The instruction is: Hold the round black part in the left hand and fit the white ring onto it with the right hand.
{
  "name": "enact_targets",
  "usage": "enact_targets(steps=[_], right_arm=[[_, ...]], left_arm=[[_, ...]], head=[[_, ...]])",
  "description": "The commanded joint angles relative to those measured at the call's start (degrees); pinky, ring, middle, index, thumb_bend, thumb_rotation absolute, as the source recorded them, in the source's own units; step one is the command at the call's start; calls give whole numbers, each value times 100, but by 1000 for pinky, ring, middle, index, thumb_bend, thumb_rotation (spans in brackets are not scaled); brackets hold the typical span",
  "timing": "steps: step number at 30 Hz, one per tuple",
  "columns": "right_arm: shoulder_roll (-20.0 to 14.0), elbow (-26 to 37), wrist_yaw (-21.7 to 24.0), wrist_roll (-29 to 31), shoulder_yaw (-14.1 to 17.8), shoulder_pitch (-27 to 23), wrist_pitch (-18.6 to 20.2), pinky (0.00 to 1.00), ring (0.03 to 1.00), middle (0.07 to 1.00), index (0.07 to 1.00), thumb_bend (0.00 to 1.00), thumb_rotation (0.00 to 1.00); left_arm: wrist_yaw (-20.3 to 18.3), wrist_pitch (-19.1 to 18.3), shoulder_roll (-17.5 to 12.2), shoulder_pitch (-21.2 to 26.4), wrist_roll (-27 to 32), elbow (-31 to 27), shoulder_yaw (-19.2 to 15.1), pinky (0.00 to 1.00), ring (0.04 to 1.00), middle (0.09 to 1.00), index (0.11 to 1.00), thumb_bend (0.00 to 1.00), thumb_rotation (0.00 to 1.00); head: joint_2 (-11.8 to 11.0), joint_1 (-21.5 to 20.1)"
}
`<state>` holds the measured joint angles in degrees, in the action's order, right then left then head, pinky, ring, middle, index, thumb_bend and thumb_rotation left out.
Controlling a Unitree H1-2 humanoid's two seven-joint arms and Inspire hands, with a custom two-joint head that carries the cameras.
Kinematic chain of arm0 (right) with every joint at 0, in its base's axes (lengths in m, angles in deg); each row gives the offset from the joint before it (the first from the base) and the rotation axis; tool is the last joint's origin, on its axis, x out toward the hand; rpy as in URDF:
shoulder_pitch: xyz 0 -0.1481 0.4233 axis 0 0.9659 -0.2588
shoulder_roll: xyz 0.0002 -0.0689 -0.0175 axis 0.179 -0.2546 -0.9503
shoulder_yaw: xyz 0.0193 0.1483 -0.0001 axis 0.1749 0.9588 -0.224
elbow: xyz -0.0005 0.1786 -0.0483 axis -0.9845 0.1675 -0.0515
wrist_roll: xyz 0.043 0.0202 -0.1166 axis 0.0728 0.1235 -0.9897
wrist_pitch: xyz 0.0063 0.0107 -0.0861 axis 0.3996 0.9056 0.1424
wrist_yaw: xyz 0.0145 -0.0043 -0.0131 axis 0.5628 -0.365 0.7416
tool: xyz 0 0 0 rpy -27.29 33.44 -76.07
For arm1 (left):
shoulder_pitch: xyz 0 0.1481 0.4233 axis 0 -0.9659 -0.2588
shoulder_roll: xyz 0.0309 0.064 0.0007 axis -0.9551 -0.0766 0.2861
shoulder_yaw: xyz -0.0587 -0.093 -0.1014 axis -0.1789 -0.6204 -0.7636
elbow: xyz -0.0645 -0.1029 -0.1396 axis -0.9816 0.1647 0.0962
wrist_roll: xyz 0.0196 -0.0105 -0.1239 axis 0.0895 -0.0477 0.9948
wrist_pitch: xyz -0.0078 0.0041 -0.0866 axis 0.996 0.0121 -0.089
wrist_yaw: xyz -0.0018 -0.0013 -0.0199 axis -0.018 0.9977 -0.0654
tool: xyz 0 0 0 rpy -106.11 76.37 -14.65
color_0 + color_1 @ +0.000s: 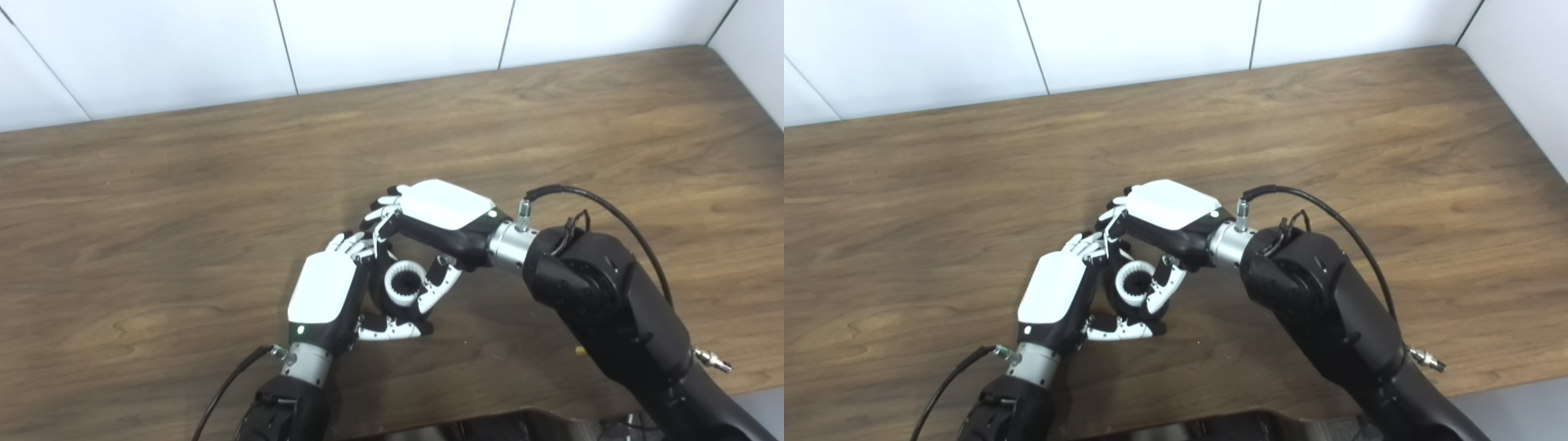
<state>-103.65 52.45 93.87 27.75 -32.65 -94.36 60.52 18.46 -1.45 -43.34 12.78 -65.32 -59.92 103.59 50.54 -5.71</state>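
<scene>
White wall panels with thin dark seams (392, 37) stand behind a brown wood-grain table (184, 184), whose grain runs side to side across the whole top.

Low and a little left of centre, the left hand (324, 294), white-backed with black palm and white fingers, reaches up from the near edge. Its fingers curl round a round black part (375, 294), mostly hidden behind them, and its thumb lies flat beneath, pointing to the right. So this hand is closed on the black part, just above the table.

On that part, between the two hands, is a white toothed plastic ring (404, 285). Its open face tilts up toward the cameras, so the axis through its hole runs up and toward the near side; dark material shows through the hole. I cannot tell whether it is fully seated.

From the right comes the right hand (444, 214), palm down, its fingers bent down over the far side of the ring and its thumb against the near right rim, pinching it. A black cable (612, 211) loops over the black forearm (612, 306).
</scene>
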Motion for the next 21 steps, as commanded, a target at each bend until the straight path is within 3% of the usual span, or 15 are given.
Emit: enact_targets(steps=[1,5,7,10,14,21], right_arm=[[16,128,-84,17,62,-144,-59,1000,927,853,491,521,151],[-18,199,68,-83,85,-192,33,1000,944,869,497,520,164],[-18,230,95,-88,116,-200,50,1000,972,903,685,804,330],[-24,270,119,-122,160,-217,39,1000,996,946,778,931,395],[-29,311,126,-138,216,-235,18,1000,1000,987,834,994,406],[-27,404,158,-207,296,-270,34,1000,1000,1000,900,1000,420]], left_arm=[[-449,-96,-4,-93,-32,150,168,912,847,766,484,524,55],[-448,-86,-3,-101,1,150,157,913,848,764,484,524,54],[-450,-75,-6,-103,21,150,153,916,850,767,484,524,53],[-422,-52,-5,-96,39,175,148,917,851,770,484,524,53],[-461,-97,5,-79,15,176,148,919,852,772,484,524,53],[-442,-78,6,-60,2,202,141,918,847,767,485,524,54]], head=[[3,-1],[3,-1],[3,-1],[4,-34],[4,-39],[-2,-45]])
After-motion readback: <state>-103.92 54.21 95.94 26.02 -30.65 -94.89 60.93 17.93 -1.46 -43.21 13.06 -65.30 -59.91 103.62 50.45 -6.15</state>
